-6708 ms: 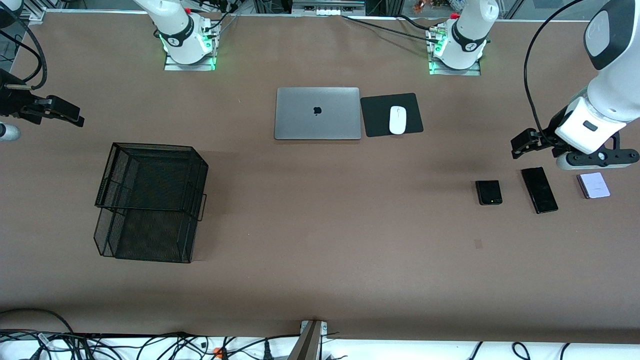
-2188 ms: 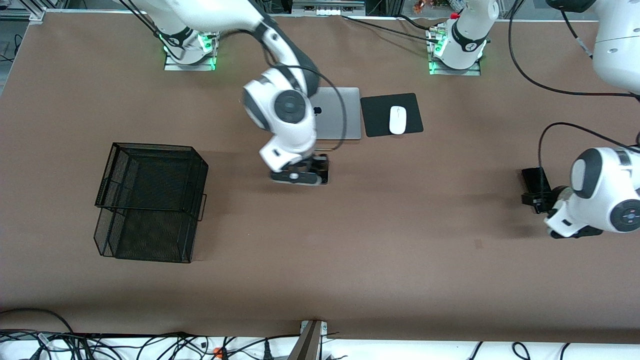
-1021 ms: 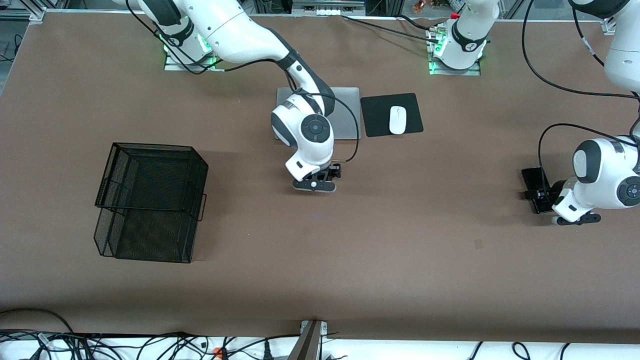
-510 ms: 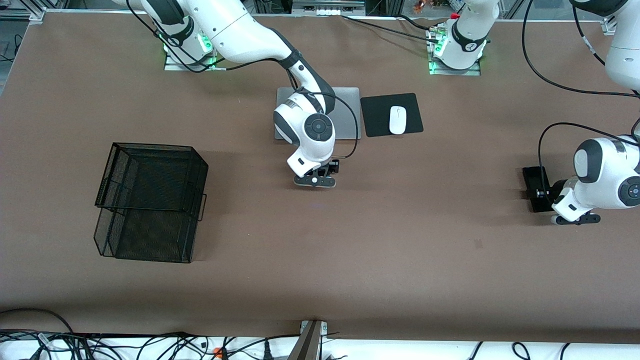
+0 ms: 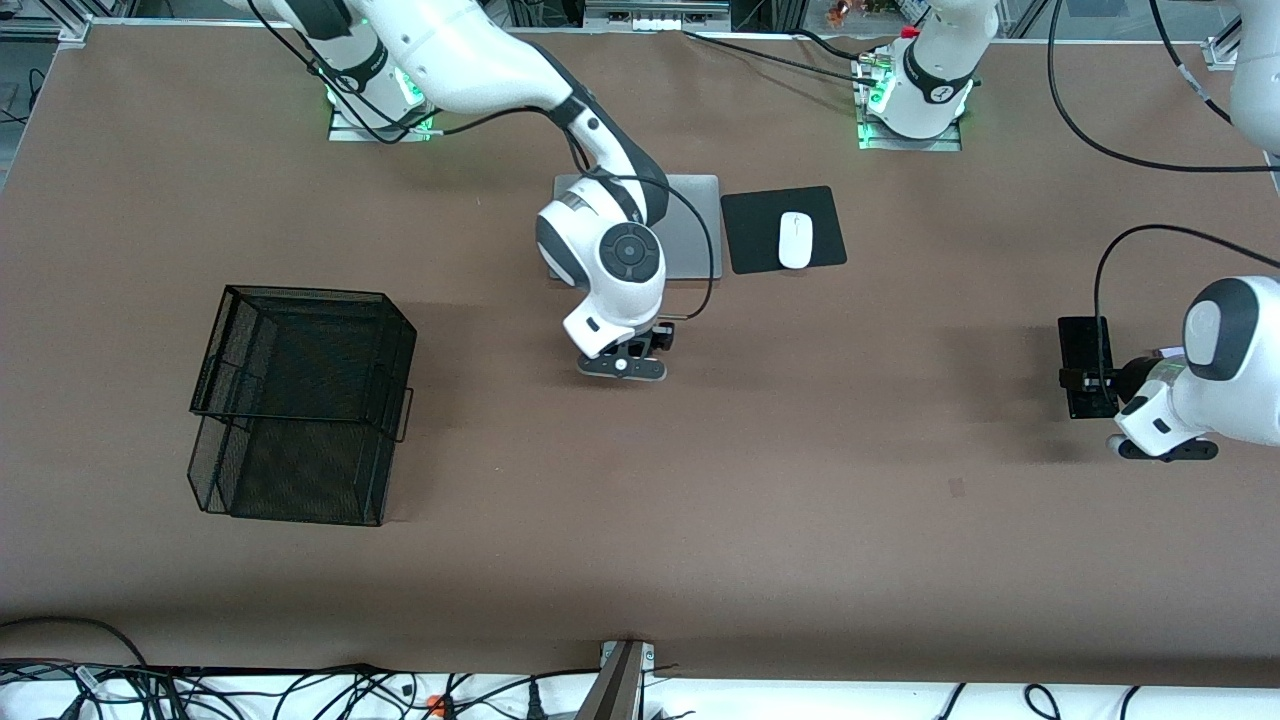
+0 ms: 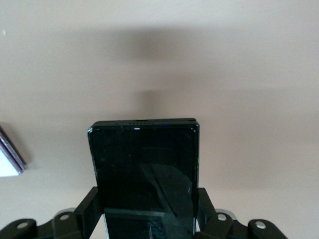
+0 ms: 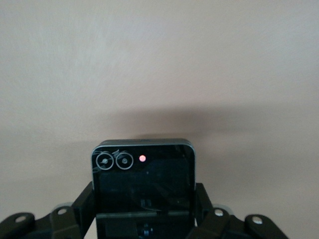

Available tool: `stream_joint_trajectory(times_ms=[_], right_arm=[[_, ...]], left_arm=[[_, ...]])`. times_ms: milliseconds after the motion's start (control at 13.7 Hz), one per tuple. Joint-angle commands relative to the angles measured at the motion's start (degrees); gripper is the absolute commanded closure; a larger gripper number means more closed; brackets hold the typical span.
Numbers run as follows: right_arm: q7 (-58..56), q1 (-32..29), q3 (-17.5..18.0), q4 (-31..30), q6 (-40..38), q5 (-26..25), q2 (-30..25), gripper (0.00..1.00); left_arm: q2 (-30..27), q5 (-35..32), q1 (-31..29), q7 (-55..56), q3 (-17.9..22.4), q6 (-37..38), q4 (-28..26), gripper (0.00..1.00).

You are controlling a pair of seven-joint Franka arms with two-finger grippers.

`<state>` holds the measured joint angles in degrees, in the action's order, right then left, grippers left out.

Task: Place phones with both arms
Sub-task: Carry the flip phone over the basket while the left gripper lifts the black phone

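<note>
Left gripper (image 5: 1090, 378): black two-finger clamp, up over the brown table (image 5: 800, 520) at the left arm's end, pinching the long slim black slab (image 5: 1085, 365) by its long edges; the left wrist view shows a finger (image 6: 87, 211) flat against each side.
Long slim black slab: glossy glass face with mirror-like reflections, squared corners, thin dark frame; lifted clear of the table, its shadow on the surface under it.
Lavender-white phone (image 6: 9, 159): only a pale corner with a darker edge band shows in the left wrist view, lying on the table beside the held slab.
Right gripper (image 5: 650, 345): black, over bare table just nearer the front camera than the silver laptop (image 5: 690, 225), closed on the small squarish black phone (image 7: 143, 181).
Small squarish black phone: shiny dark face, rounded corners, grey metal rim, two ringed lenses and a red dot along its top edge; held off the table.
Table: matte brown, smooth, even.
Wire basket (image 5: 300, 400): black mesh, boxy, two-tiered, toward the right arm's end.
Mouse (image 5: 795, 240): smooth white oval on a flat black pad (image 5: 755, 230), beside the laptop.
</note>
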<state>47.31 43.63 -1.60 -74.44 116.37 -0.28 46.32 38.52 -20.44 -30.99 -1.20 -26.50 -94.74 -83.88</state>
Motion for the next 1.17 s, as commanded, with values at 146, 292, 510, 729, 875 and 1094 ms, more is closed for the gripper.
stream_joint_trajectory(times_ms=[146, 292, 510, 729, 875, 1094], right_arm=[[-19.06, -10.74, -1.64, -1.56, -17.11, 2.66, -13.60, 0.92], [-30.72, -11.47, -9.26, -8.57, -18.28, 2.66, -20.18, 0.92], [-44.46, -11.47, -19.99, -19.74, -16.09, 2.13, -28.55, 0.92], [-53.79, -11.47, -29.05, -32.66, -6.01, 2.30, -32.96, 0.92], [-55.57, -12.16, -32.58, -36.02, -2.21, 3.09, -31.65, 0.92], [-56.18, -15.59, -32.59, -35.42, -1.84, 6.85, -27.44, 0.91]], left_arm=[[0.67, 4.51, 12.14, 5.22, -4.97, 4.48, 3.90, 0.70], [4.62, 6.99, 21.01, 7.34, -4.97, -0.06, 4.60, 0.70], [9.28, 8.84, 33.24, 19.96, -4.53, -15.60, 4.17, 0.69], [14.38, 8.84, 42.56, 34.46, -4.53, -28.80, 4.26, 0.68], [15.10, 8.76, 46.44, 44.30, -4.53, -32.86, 4.43, 0.01], [11.24, 8.40, 43.23, 48.13, -4.53, -27.91, 3.03, 0.00]])
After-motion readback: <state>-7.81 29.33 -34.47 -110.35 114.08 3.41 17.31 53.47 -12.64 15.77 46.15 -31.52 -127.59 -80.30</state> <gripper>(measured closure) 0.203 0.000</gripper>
